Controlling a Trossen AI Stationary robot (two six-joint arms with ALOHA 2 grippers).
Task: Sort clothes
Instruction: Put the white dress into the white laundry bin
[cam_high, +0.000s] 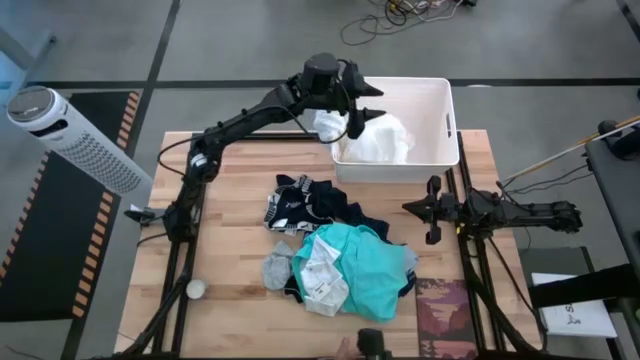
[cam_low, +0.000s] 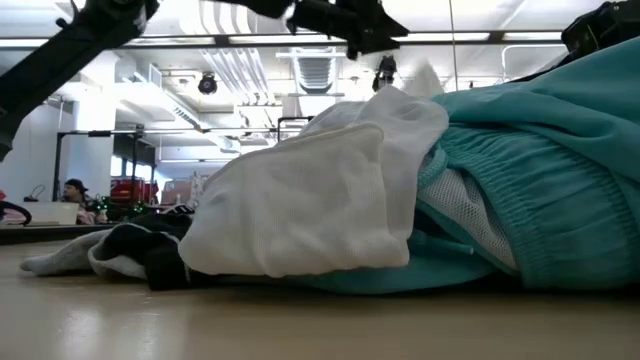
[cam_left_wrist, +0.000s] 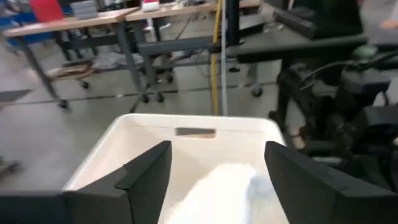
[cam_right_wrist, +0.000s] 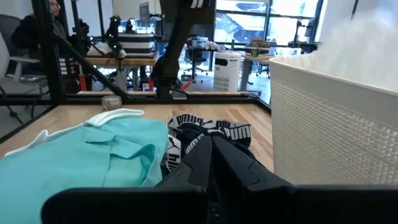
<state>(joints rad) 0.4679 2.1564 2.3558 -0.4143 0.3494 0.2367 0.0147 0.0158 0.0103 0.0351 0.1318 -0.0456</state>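
Observation:
My left gripper (cam_high: 372, 104) hangs open over the white bin (cam_high: 448, 110) at the table's far side. The large white garment (cam_high: 382, 140) lies in the bin below it and shows between the open fingers in the left wrist view (cam_left_wrist: 224, 190). The other clothes lie in a pile mid-table: a teal garment (cam_high: 368, 268), a navy one with white print (cam_high: 300, 205), a grey piece (cam_high: 277, 268) and a light piece (cam_high: 322, 272). My right gripper (cam_high: 408, 208) is shut and empty at the table's right, beside the bin, pointing at the pile (cam_right_wrist: 205, 134).
A dark red patterned mat (cam_high: 445, 315) lies at the near right corner. A small round roll (cam_high: 196, 289) sits near the left front. The bin's near wall (cam_right_wrist: 336, 124) stands close beside my right gripper. Bare wood shows on the table's left side (cam_high: 230, 230).

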